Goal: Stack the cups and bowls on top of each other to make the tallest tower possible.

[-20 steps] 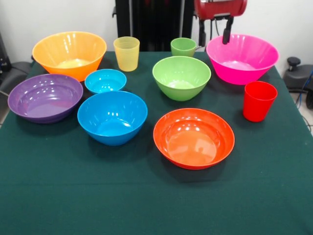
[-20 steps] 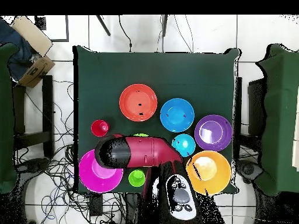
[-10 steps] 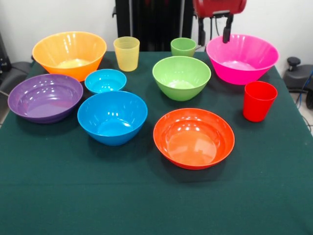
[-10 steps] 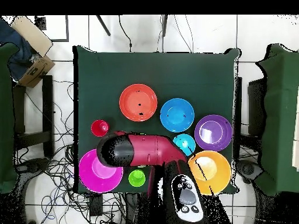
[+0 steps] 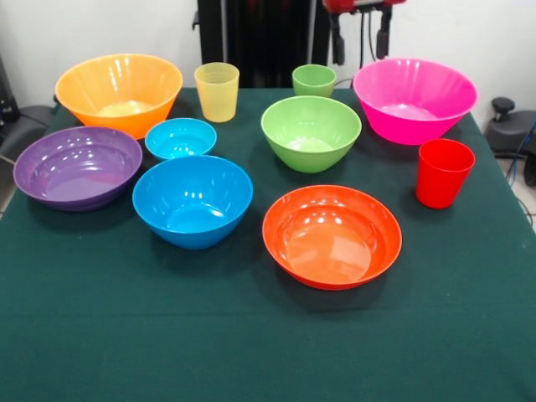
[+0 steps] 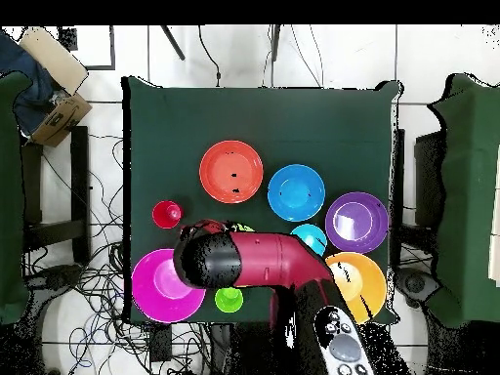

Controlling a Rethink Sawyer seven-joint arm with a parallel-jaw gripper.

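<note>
Overhead, arm hides green bowl; fingers apart, empty, hand cropped at front view's top.

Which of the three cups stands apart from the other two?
The red cup: it stands alone beside the pink bowl, while the yellow cup and light green cup stand along the back edge.

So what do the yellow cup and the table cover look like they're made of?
The translucent yellow plastic cup looks like thin glossy plastic: the dark backdrop shows faintly through its wall. The dark green table cover looks like matte woven cloth or felt: it shows no reflections and drapes at the edges.
</note>
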